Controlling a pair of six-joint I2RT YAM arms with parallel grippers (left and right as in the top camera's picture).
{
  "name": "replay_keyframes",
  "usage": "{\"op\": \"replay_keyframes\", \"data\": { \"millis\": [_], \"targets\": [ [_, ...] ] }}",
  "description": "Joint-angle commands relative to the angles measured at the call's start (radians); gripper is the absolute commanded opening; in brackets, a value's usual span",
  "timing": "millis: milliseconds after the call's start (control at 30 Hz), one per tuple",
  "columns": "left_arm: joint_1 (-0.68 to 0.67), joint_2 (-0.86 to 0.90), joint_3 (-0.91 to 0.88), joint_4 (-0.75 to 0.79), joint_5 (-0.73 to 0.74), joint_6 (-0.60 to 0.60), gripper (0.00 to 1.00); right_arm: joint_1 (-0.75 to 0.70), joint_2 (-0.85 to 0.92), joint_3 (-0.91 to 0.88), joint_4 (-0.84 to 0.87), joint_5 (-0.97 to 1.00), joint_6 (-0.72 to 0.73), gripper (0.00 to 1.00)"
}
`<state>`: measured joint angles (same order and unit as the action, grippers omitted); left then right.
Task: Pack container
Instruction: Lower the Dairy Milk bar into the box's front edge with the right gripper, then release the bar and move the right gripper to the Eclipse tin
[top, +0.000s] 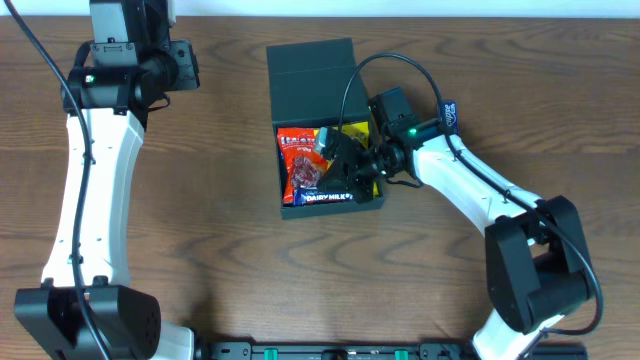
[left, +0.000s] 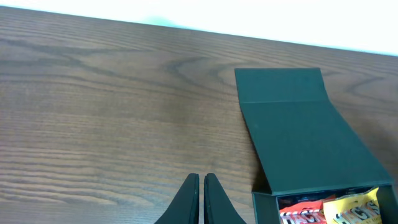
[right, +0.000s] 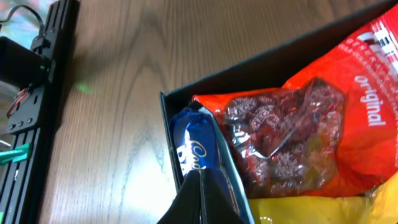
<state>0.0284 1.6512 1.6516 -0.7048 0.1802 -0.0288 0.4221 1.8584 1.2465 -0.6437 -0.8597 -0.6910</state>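
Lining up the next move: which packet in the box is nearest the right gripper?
The blue Dairy Milk bar, just ahead of the shut right gripper; the red packet and yellow packet lie farther off.

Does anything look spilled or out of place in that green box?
Nothing stands out. The red packet, yellow packet and blue chocolate bar all sit inside the container, and its lid is folded back open.

Yellow packet (top: 357, 130) mostly under right gripper (top: 338, 168) (label unreadable); container (left: 292, 118) cropped, left-wrist view.
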Motion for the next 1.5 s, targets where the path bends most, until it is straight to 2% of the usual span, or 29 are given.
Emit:
{"op": "replay_keyframes", "data": {
  "millis": [0, 1100, 1300, 1467],
  "targets": [
    [0.002, -0.023, 0.001, 0.003, 0.004, -0.001, 0.06, 0.0, 0.006, 0.011, -0.008, -0.005, -0.014, 0.01],
    [0.002, -0.023, 0.001, 0.002, 0.004, -0.001, 0.06, 0.019, 0.099, 0.003, -0.035, 0.076, -0.044, 0.01],
    [0.002, -0.023, 0.001, 0.002, 0.004, -0.001, 0.06, -0.009, 0.062, 0.078, -0.022, -0.012, 0.032, 0.01],
    [0.002, -0.023, 0.001, 0.002, 0.004, -0.001, 0.06, -0.074, 0.023, 0.187, -0.019, 0.012, 0.114, 0.01]
  ]
}}
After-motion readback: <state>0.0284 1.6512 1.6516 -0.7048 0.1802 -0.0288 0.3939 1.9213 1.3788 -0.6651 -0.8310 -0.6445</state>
